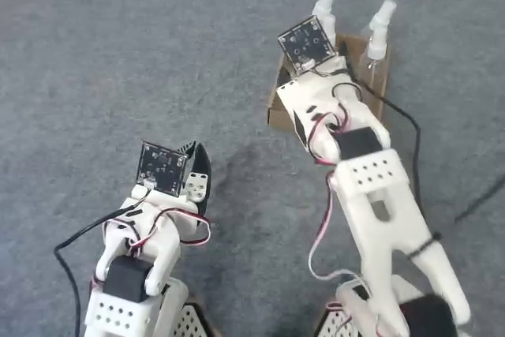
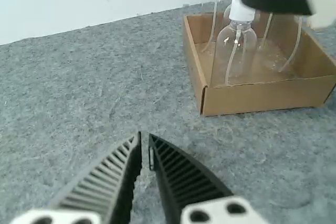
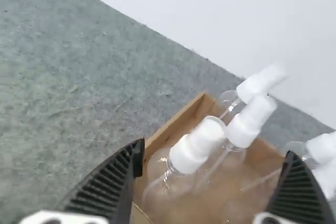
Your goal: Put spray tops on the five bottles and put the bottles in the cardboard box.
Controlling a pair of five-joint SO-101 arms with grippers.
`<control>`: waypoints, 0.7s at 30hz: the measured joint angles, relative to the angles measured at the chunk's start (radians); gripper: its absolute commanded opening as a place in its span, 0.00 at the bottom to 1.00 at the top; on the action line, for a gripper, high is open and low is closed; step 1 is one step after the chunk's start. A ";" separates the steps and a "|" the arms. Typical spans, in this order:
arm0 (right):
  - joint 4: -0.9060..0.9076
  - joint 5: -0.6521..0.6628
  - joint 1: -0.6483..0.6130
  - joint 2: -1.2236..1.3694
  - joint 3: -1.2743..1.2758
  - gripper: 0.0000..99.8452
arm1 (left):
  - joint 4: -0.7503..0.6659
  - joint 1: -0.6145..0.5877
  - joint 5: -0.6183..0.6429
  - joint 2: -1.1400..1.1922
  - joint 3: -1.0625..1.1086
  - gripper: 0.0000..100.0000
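Table point(image 1: 102, 69) grey felt, white wall point(image 3: 210, 3) beyond; left claw point(image 2: 145, 156) closed, empty; right claw point(image 3: 214, 156) gaping over boxed bottles point(image 2: 236, 40).

**Capped bottles stand in open carton**

A shallow brown cardboard box point(image 2: 252, 98) sits open-topped on the grey counter point(image 1: 118, 76), near its far edge. Inside it stand clear plastic bottles point(image 2: 236, 45), upright and close together, each one seen wearing a white spray top point(image 3: 197, 148) with its thin dip tube running down inside. At least four tops show above the box; the exact count of bottles cannot be told
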 measured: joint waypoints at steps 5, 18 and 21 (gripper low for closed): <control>0.097 0.000 0.000 -0.089 0.000 0.33 | 0.000 0.000 0.000 0.000 0.000 0.01; 0.305 0.000 0.000 -0.218 0.000 0.33 | 0.000 0.000 0.000 0.000 0.000 0.01; 0.374 0.000 0.000 -0.241 0.000 0.33 | 0.000 0.000 0.000 0.000 0.000 0.01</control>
